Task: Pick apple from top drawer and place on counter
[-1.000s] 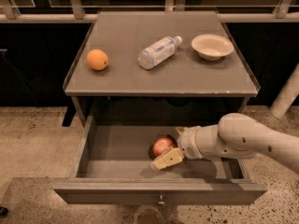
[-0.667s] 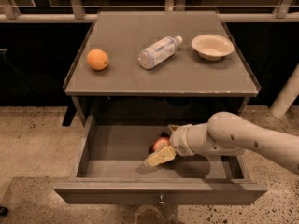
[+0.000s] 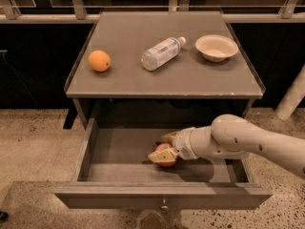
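Observation:
The top drawer [image 3: 162, 197] is pulled open below the counter [image 3: 190, 80]. The apple [image 3: 166, 163], red-orange with a paler patch, lies on the drawer floor near the middle. My gripper [image 3: 164, 147] reaches in from the right, with one finger [image 3: 169, 137] behind the apple and the other [image 3: 161, 155] across its front. The fingers are closing around the apple, which still rests low in the drawer. The front finger hides part of the apple.
On the counter lie a plain orange [image 3: 99, 60] at the left, a clear plastic bottle [image 3: 162, 53] on its side in the middle, and a beige bowl [image 3: 217, 46] at the right. A railing runs behind the cabinet. My white arm [image 3: 248, 144] spans the drawer's right side.
My gripper has moved left and deeper into the drawer. Its fingers, which were beside the apple, now sit on both sides of it.

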Controlling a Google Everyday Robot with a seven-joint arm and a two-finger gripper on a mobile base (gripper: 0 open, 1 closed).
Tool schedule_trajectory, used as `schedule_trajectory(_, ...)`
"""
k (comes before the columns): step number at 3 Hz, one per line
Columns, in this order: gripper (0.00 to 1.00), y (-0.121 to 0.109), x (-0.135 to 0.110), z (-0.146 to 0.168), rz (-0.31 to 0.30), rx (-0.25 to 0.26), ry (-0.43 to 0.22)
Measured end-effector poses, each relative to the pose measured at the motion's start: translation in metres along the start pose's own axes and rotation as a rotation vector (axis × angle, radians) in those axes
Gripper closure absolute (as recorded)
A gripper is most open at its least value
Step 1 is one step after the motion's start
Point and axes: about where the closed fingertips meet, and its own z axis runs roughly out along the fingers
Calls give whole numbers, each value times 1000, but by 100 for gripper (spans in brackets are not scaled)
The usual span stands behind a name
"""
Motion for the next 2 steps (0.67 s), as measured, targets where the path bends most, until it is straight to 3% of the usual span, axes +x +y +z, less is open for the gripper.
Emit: schedule_trajectory(2, 88, 0, 0, 0, 0, 0, 0)
